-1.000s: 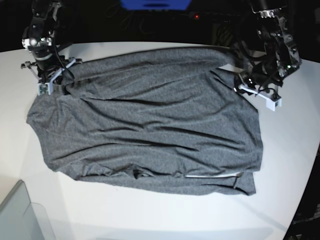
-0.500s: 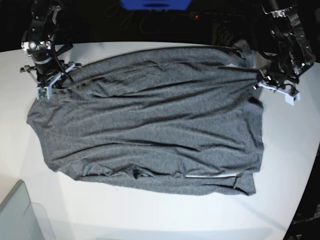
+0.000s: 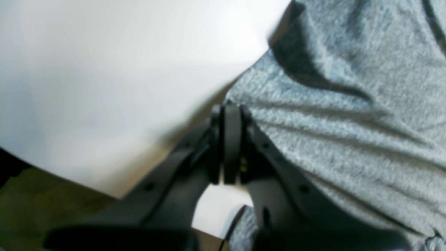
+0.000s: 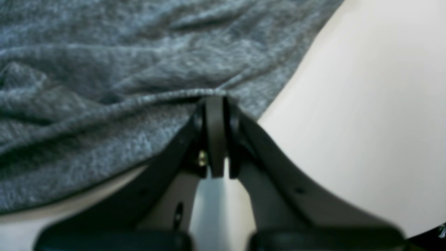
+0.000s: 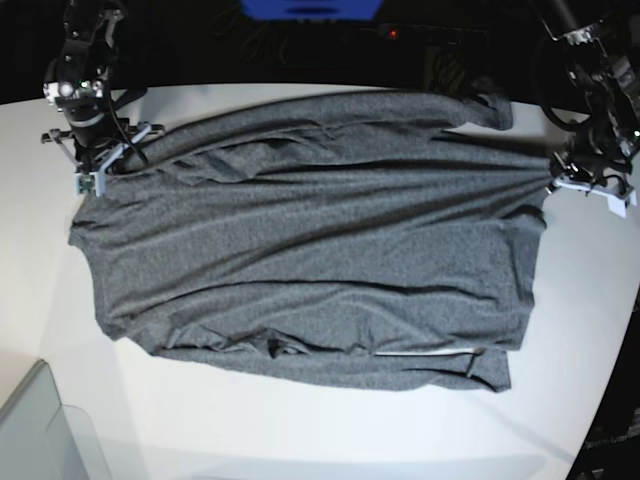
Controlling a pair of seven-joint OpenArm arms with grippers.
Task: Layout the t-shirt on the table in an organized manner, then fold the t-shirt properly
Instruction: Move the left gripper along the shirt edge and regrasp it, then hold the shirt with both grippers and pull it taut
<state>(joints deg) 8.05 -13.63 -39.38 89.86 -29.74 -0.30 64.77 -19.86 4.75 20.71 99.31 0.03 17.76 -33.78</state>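
Note:
The dark-grey t-shirt (image 5: pixel 310 240) lies spread across the white table (image 5: pixel 300 430), pulled taut along its far part with long wrinkles. My left gripper (image 5: pixel 555 185) is at the base view's right, shut on the t-shirt's edge. In the left wrist view the closed fingertips (image 3: pixel 226 111) pinch the cloth (image 3: pixel 348 104). My right gripper (image 5: pixel 95 178) is at the base view's left, shut on the opposite edge. In the right wrist view its closed tips (image 4: pixel 214 101) hold a hem of the cloth (image 4: pixel 104 87).
A translucent grey bin corner (image 5: pixel 40 430) stands at the table's front left. The table's curved edge (image 5: pixel 610 400) runs down the right side. Dark equipment and cables (image 5: pixel 310 30) lie behind the table's far edge.
My left gripper has moved toward the base view's right with the cloth, stretching the t-shirt wider. My right gripper has stayed nearly in place, holding its edge.

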